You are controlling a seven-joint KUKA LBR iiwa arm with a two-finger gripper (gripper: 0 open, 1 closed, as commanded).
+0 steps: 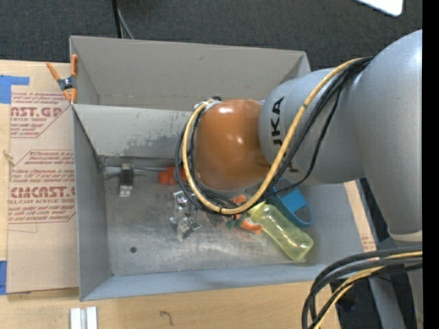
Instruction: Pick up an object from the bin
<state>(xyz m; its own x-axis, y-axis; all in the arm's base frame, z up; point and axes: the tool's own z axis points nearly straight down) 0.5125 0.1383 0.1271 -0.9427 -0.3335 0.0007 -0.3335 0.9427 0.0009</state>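
My gripper (183, 216) is low in the middle of the bin, close to the floor, below the orange dome on the wrist. Directly under it I make out nothing but bare floor. A small orange thing (167, 177) lies just behind it, to its left. A yellow-green translucent bottle (282, 233) lies on its side to the right of the gripper. Small orange pieces (250, 226) sit between the gripper and the bottle.
A blue thing (297, 206) lies behind the bottle, partly hidden by the arm. A small dark and grey object (125, 181) rests near the back left wall. The arm and its cables cover the bin's right half.
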